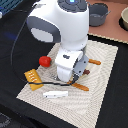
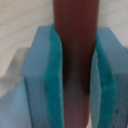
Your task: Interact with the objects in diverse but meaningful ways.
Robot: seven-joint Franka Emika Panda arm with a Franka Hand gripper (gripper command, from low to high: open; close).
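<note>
Claw (image 2: 75,75) pads (image 2: 54,85) press both sides of the reddish-brown sausage (image 2: 75,55), closed on it, as the wrist view shows at close range over pale wood-grain surface. In the exterior view the white arm (image 1: 62,25) fills the middle of the frame and hides the claw itself, low over a striped mat (image 1: 102,80) on the black table (image 1: 15,75). A red tomato (image 1: 44,61) lies at the mat's left edge, the yellow-orange bread (image 1: 33,76) just below it, and the white fish piece (image 1: 54,93) near the mat's lower edge. Two orange-handled utensils (image 1: 80,86) poke out beside the arm, right of center. At upper right, a grey bowl (image 1: 99,13) sits near a tan plate (image 1: 123,19) at the frame's edge; their contents cannot be made out.
</note>
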